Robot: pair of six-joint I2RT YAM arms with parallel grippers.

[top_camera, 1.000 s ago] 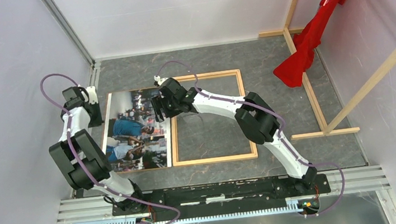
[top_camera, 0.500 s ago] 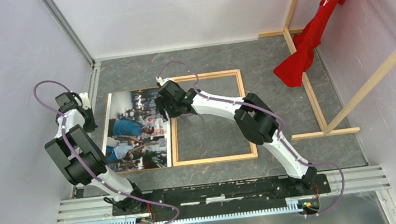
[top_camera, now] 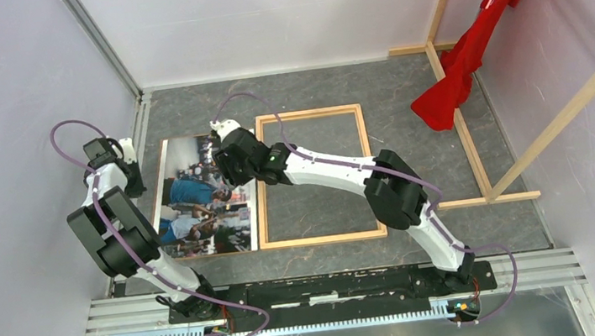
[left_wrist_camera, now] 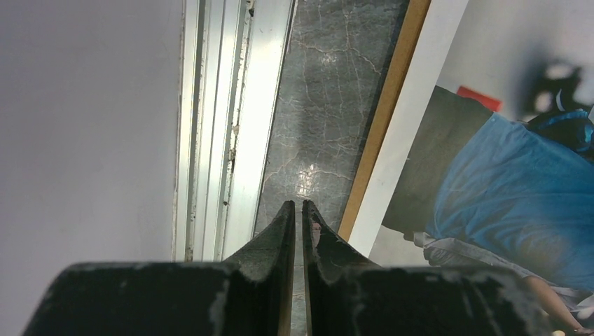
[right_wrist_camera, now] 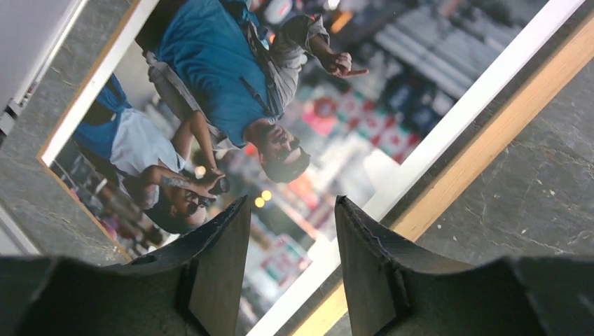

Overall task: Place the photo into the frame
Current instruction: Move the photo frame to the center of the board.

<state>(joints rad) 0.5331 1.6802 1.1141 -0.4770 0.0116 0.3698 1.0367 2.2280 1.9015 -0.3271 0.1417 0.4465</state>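
- Over the last second, your right arm [top_camera: 337,172] swung its wrist to the left. It had hung over the left rail of the frame [top_camera: 323,238], a large rectangle of thin light wood. It then hung over the right part of the photo [top_camera: 196,201], a large rectangular paper print of a crowded, colourful scene with a white border.
- Your right jaws had narrowed over that second, yet they stood open with nothing between them.
- Your left arm [top_camera: 111,231] had drawn its wrist back from the photo's left edge toward the wall. Your left jaws stayed closed, gripping nothing.
- The photo and the frame lay where they had lain before.
- The tabletop [top_camera: 302,91] was grey and marbled, closed in by pale lilac walls [top_camera: 277,18]. A silver aluminium channel [left_wrist_camera: 231,105] ran along its left side.
- At the right stood a rack [top_camera: 567,116] of long light wooden beams, with a bright red cloth [top_camera: 467,56] hanging from it.
- The photo lay flat and face up on a plain brown backing board [left_wrist_camera: 382,119], whose edge showed past the white border on the left.
- The photo sat just beside the frame's left rail, outside the frame.
- In the right wrist view, the right jaws pointed down at the photo's right border. You could not tell whether the tips touched it.
- The left jaws pointed at bare tabletop just left of the backing board, apart from the photo.
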